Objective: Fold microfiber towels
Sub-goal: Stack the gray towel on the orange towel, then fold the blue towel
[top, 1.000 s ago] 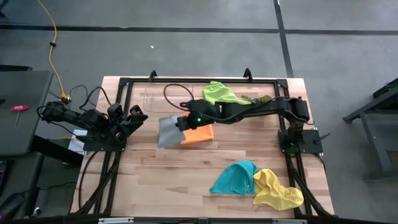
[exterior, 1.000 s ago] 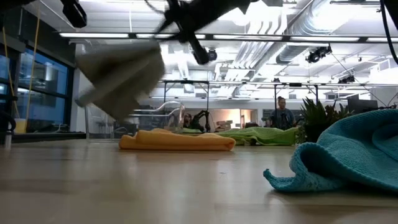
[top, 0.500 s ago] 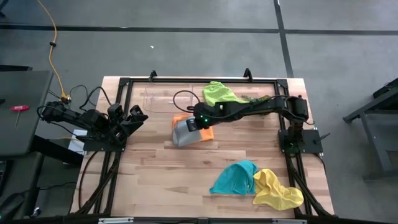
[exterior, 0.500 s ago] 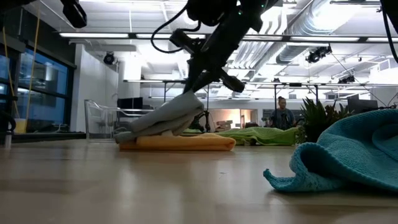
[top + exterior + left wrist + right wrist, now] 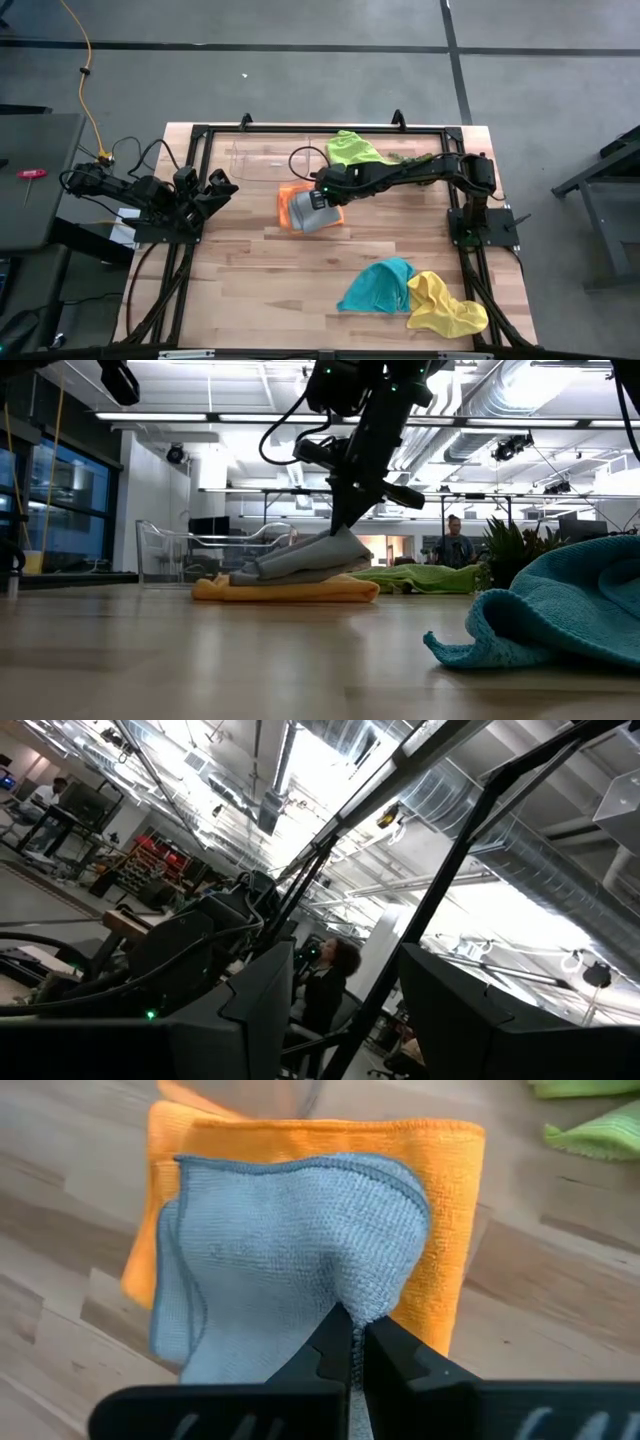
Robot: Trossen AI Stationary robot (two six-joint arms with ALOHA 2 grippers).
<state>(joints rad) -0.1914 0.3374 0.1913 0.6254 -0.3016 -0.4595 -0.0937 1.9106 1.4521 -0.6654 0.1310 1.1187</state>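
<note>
Right now I have the right tool [image 5: 352,1342] pinched shut on a fold of the grey towel [image 5: 290,1255], which lies draped over the folded orange towel [image 5: 445,1230] near the middle of the desk [image 5: 260,290], toward its far side. From table height I see the grey towel [image 5: 300,560] resting on the orange one [image 5: 285,590], its pinched corner lifted a little under the right tool [image 5: 345,520]. From above, the right arm reaches leftward across the desk to that stack. The green towel [image 5: 352,150] sits crumpled at the far edge, just beyond the arm. The teal towel [image 5: 378,285] and the yellow towel [image 5: 445,308] lie touching each other at the near right. My left tool [image 5: 215,188] waits at the desk's left edge; its fingers [image 5: 265,995] stand apart, holding nothing.
</note>
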